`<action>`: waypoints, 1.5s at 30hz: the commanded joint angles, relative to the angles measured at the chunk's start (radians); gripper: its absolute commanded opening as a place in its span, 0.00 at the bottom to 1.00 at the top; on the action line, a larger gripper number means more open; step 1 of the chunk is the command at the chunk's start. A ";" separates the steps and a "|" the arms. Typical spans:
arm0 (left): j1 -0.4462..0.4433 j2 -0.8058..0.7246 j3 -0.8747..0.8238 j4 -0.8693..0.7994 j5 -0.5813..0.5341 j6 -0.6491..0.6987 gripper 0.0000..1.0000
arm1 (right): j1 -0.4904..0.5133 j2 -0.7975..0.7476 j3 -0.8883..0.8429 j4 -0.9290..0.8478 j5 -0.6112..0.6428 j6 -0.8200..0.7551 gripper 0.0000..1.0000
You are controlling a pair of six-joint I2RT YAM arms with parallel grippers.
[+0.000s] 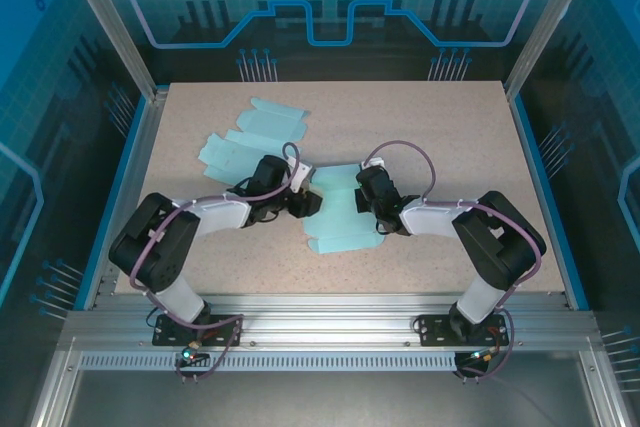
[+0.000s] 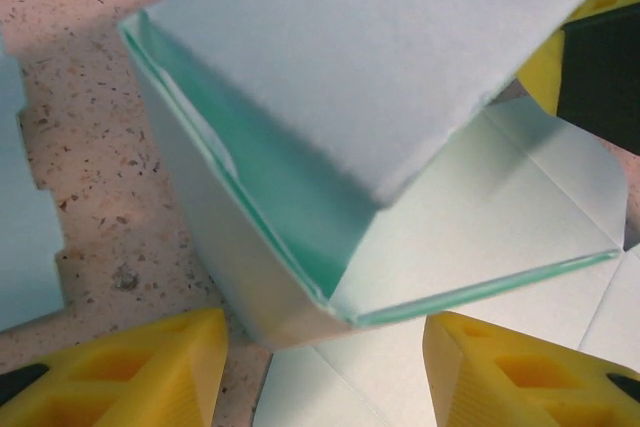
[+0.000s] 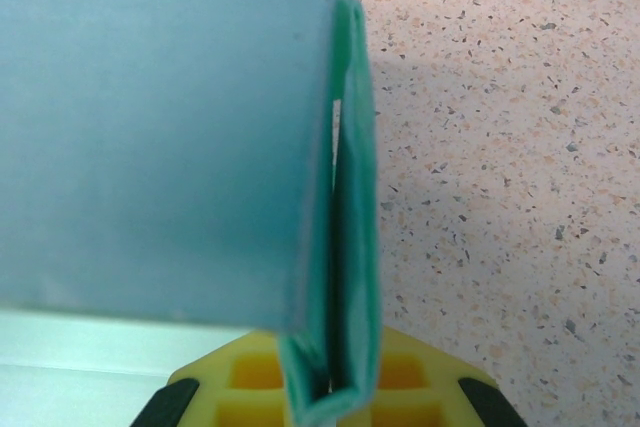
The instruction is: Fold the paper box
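Paper box [image 1: 338,209] is lying mid-table, its long axis running near-to-far between both grippers. It is thin matte teal card with creased panels, partly standing up. Right gripper [image 3: 330,387] is pinching a doubled wall, clamped on it. Left gripper [image 1: 312,202] is sitting at a box corner, yellow fingers [image 2: 130,367] spread apart. A flat teal sheet [image 1: 250,132] is lying far-left on the speckled beige table [image 1: 430,127].

The left arm [image 1: 160,247] and the right arm [image 1: 500,242] have black joints and pale grey links. A thin purple cable [image 1: 400,144] loops along each. The fingers [image 2: 130,372] are yellow plastic with square hollows.
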State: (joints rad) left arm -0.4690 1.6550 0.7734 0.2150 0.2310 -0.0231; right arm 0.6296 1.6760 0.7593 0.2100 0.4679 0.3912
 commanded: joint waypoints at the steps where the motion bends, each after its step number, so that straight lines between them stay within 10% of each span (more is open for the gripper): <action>1: -0.004 0.022 0.038 0.028 -0.061 0.007 0.54 | 0.012 0.014 0.025 0.012 0.006 -0.009 0.00; 14: -0.006 0.117 0.060 0.218 -0.172 -0.079 0.47 | 0.015 0.013 0.015 0.025 -0.022 -0.014 0.00; 31: -0.070 0.175 0.049 0.396 -0.410 -0.161 0.01 | 0.014 0.024 0.064 -0.043 -0.022 0.021 0.00; 45: -0.094 0.038 0.346 -0.477 -0.288 -0.287 0.00 | 0.015 0.033 0.265 -0.444 0.115 0.027 0.07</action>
State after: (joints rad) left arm -0.5491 1.7370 1.0447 -0.0151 -0.1749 -0.2718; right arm 0.6304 1.6894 0.9825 -0.0830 0.5304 0.4187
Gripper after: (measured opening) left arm 0.104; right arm 0.079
